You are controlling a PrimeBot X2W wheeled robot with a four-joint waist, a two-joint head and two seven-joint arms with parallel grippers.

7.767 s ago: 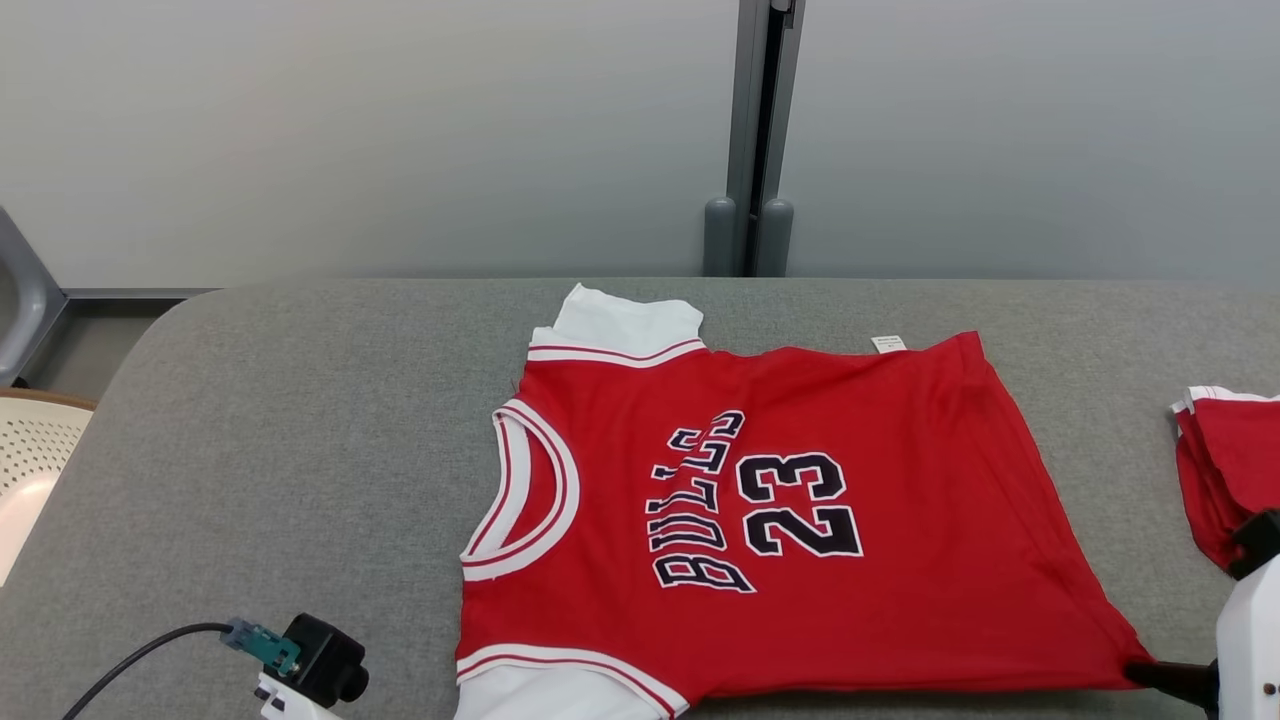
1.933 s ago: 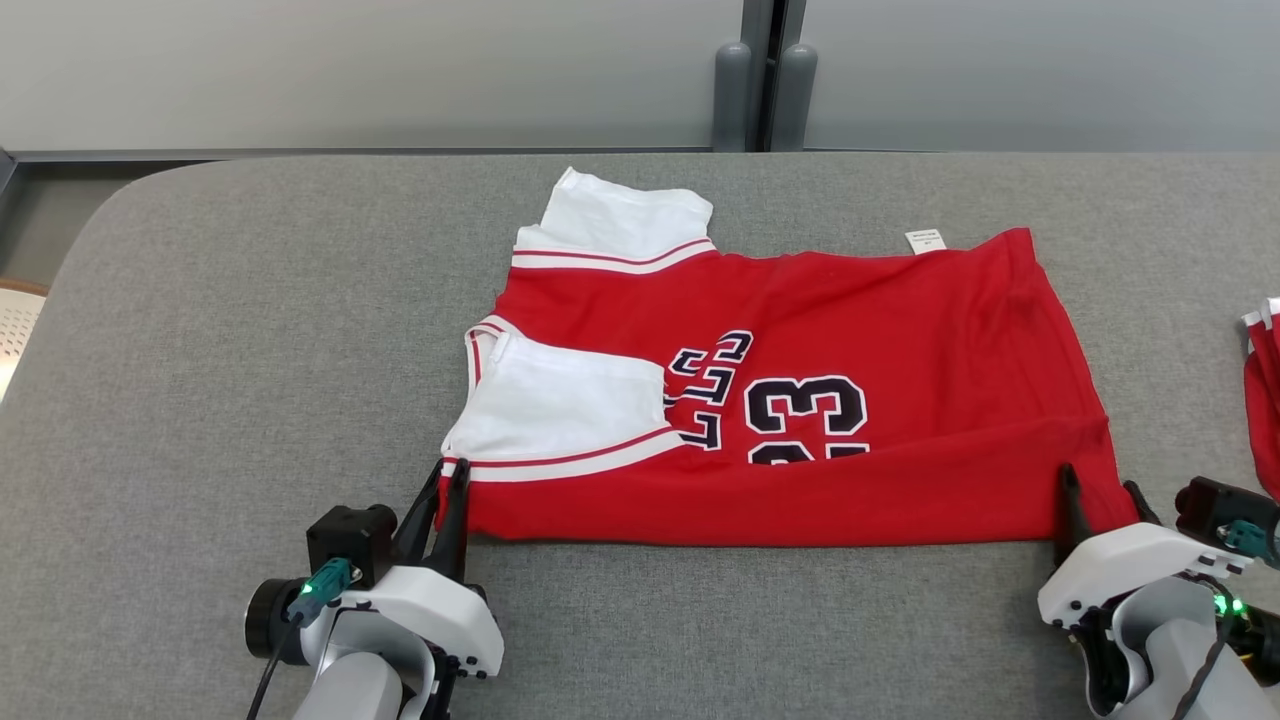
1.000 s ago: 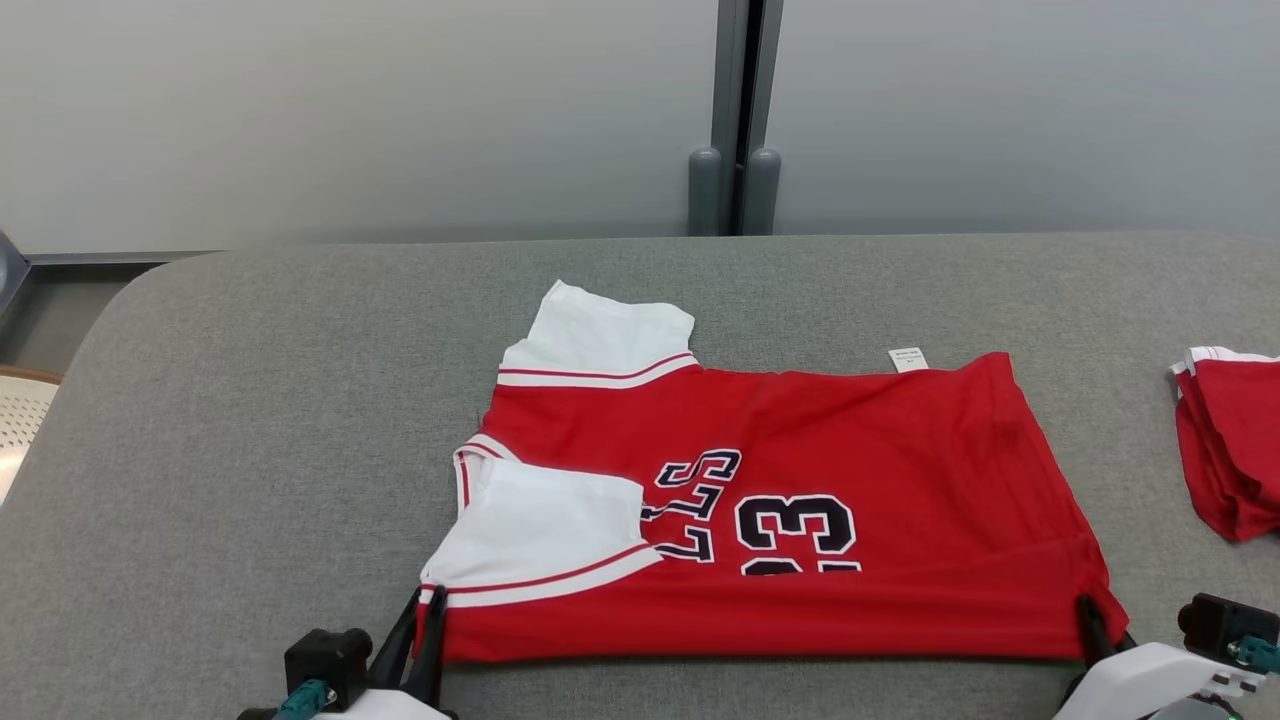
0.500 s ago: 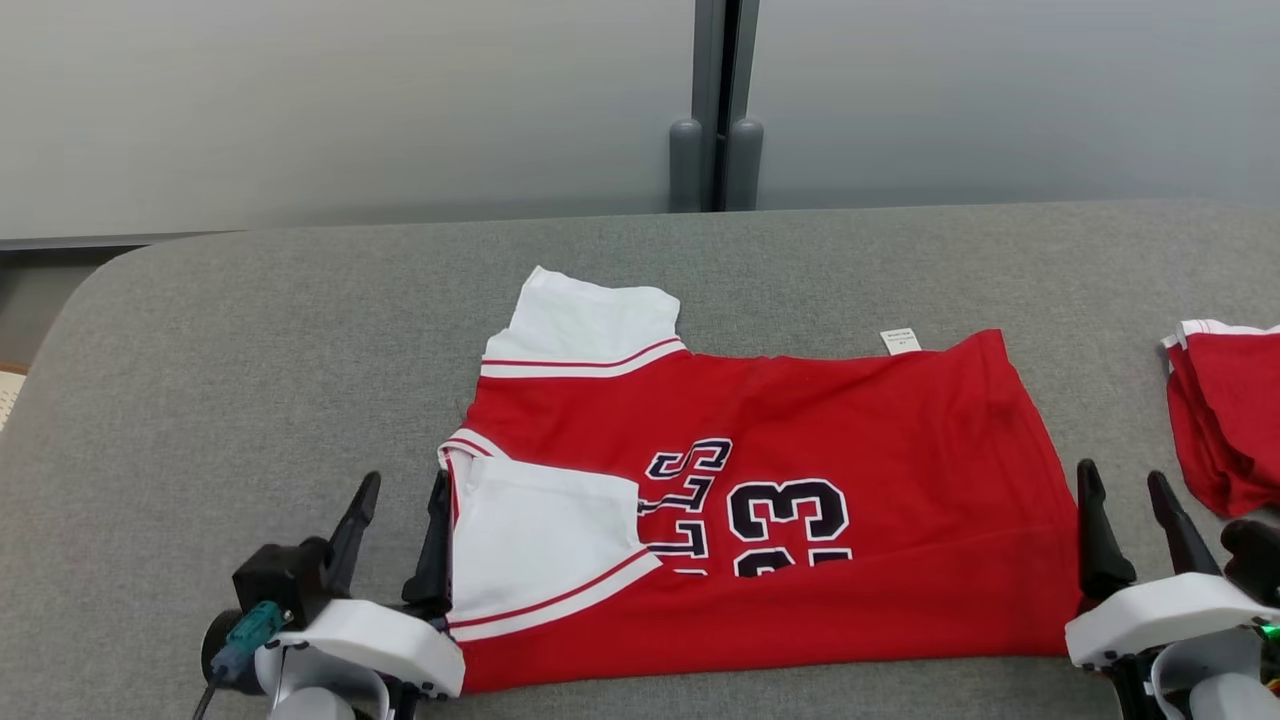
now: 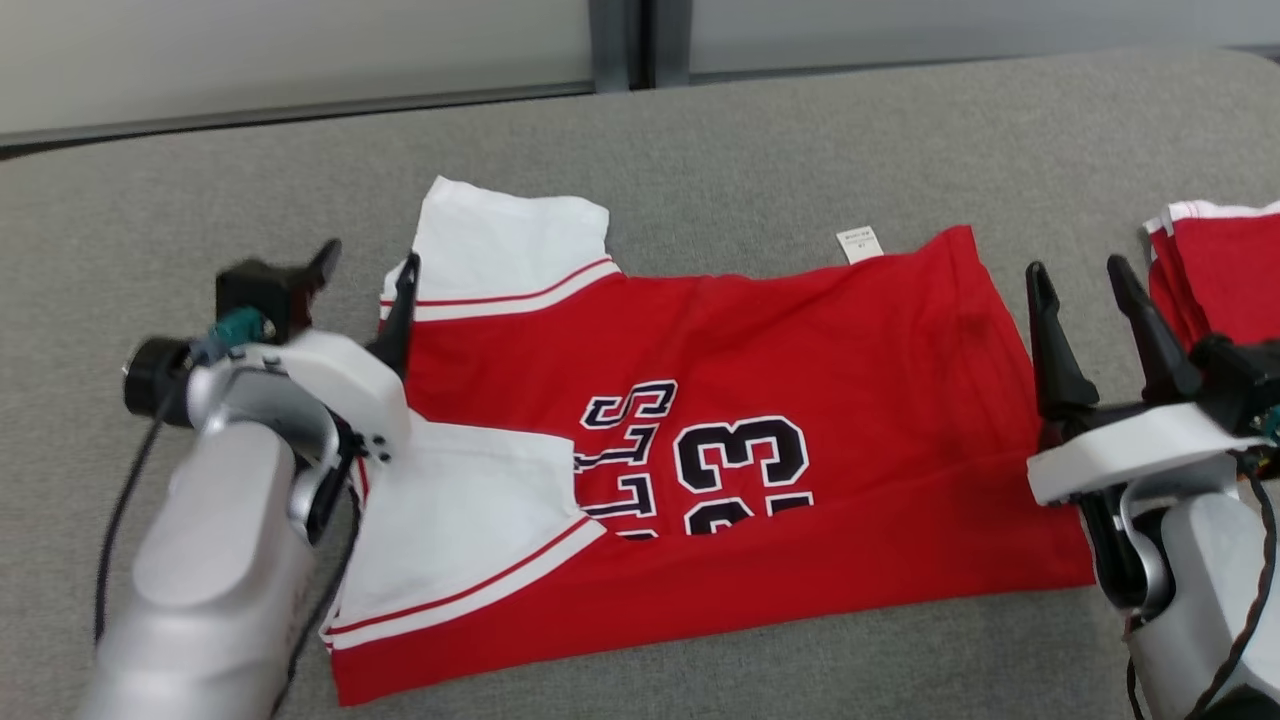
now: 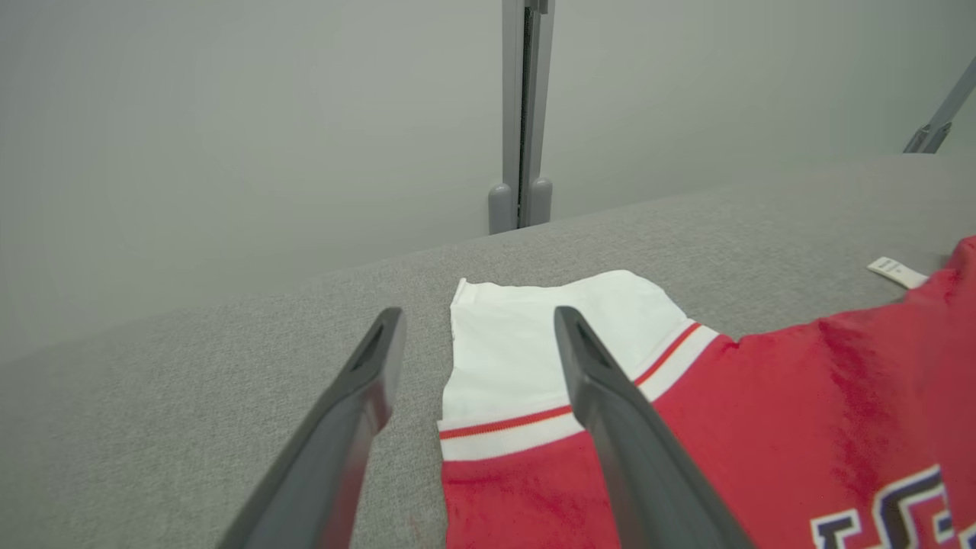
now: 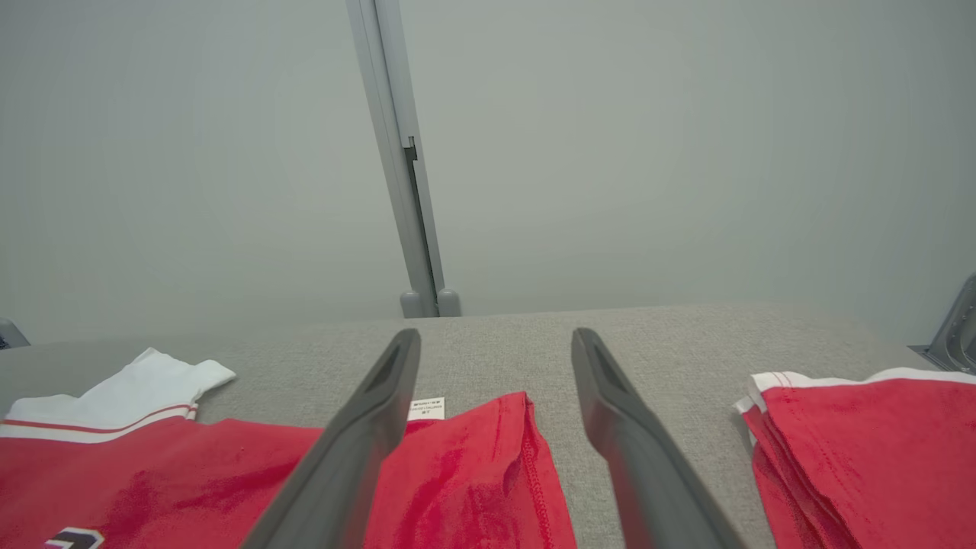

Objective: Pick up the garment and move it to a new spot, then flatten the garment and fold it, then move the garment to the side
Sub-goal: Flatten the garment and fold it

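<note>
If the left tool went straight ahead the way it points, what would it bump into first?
Most likely the far white sleeve of the jersey: its corner sits inside the open left tool. Height above the cloth is unclear, so it might skim onto the grey table.

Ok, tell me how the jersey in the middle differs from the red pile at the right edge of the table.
The jersey lies spread out, only its near edge folded over, lettering showing; the red pile is folded in stacked layers, no lettering visible. The jersey lies between the left gripper and right gripper; the red pile lies outside the right gripper. Both are red with white trim.
</note>
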